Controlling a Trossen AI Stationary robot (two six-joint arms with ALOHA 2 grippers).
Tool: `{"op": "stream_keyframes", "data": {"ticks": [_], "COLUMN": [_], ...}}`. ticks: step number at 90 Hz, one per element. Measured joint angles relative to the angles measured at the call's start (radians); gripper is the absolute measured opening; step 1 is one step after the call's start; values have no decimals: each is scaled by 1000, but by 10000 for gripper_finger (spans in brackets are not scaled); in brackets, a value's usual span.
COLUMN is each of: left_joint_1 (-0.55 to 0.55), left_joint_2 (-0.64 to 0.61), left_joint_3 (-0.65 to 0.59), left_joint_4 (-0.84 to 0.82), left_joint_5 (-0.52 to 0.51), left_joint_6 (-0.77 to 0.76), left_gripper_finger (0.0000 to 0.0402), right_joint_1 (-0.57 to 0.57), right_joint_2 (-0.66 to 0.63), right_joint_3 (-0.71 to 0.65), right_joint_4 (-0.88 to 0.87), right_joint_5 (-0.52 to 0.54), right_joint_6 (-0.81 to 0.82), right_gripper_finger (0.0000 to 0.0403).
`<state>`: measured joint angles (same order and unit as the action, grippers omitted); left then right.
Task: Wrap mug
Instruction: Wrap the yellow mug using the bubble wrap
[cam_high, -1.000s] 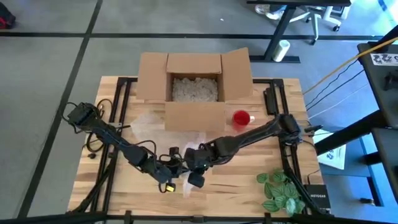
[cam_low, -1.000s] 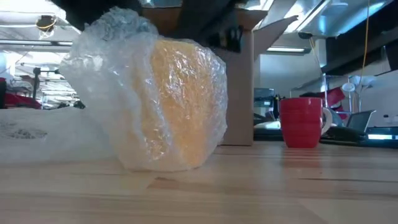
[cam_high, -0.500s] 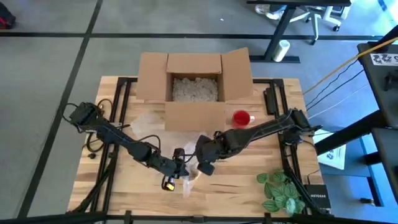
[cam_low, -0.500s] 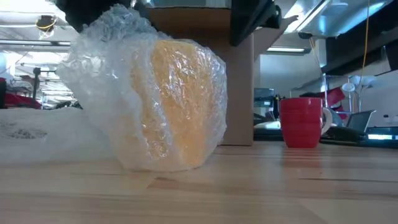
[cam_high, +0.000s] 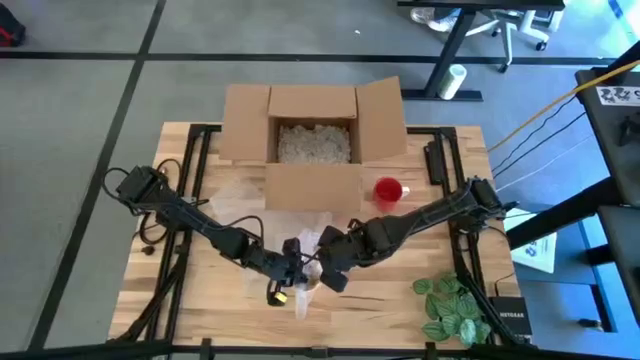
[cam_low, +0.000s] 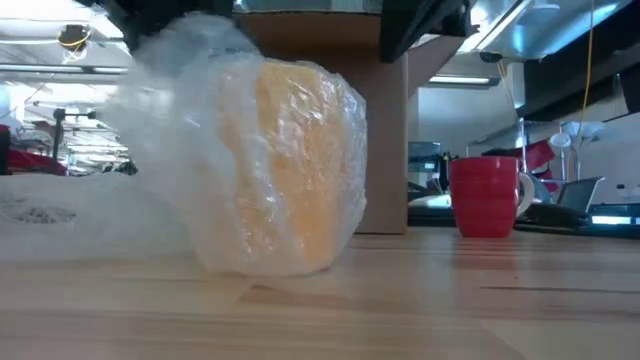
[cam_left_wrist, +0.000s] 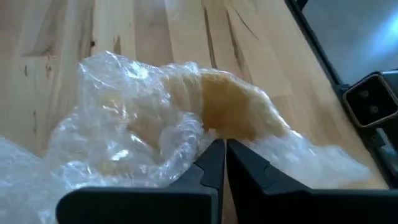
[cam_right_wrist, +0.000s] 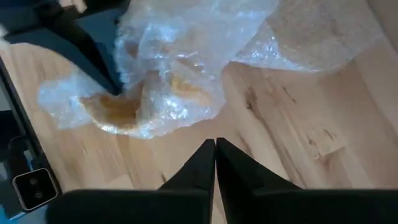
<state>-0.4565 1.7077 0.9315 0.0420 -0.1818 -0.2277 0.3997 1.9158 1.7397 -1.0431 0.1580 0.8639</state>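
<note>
Now left gripper (cam_left_wrist: 219, 163) pinching bubble wrap (cam_left_wrist: 143, 118), right gripper (cam_right_wrist: 215, 163) closed

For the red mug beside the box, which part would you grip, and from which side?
Grip the red mug by its rim from straight above. It stands upright with its mouth open in the high view. The cardboard box stands close on one side, and the handle juts out on the far side, so a side approach looks cramped.

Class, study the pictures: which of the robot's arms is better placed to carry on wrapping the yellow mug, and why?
Probably the left. Its gripper sits shut right at the bubble wrap over the yellow mug, while the right gripper, also shut, holds nothing and hangs close beside it above the table.
</note>
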Motion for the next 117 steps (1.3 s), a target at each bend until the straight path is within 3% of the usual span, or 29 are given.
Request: {"op": "stream_keyframes", "data": {"ticks": [18, 43, 62, 89, 102, 117], "left_joint_1": [-28, -71, -155, -305, -340, -356], "left_joint_2": [-118, -191, -212, -202, -130, -32], "left_joint_3": [-5, -3, -3, -66, -92, -95], "left_joint_4": [1, -42, -94, -47, 70, 155], "left_joint_5": [-79, -98, -139, -259, -270, -268], "left_joint_6": [83, 67, -32, -237, -286, -320], "left_gripper_finger": [0, 0, 0, 0, 0, 0], "right_joint_1": [36, 54, 52, 70, 116, 205], "right_joint_2": [-1, -1, 8, 110, 141, 136], "right_joint_3": [0, 0, 1, 1, -4, -118], "right_joint_4": [-1, 3, -3, 2, -2, 45], "right_joint_5": [9, 43, 88, 205, 301, 348], "right_joint_6": [26, 49, 48, 137, 249, 450], "right_gripper_finger": [0, 0, 0, 0, 0, 0]}}
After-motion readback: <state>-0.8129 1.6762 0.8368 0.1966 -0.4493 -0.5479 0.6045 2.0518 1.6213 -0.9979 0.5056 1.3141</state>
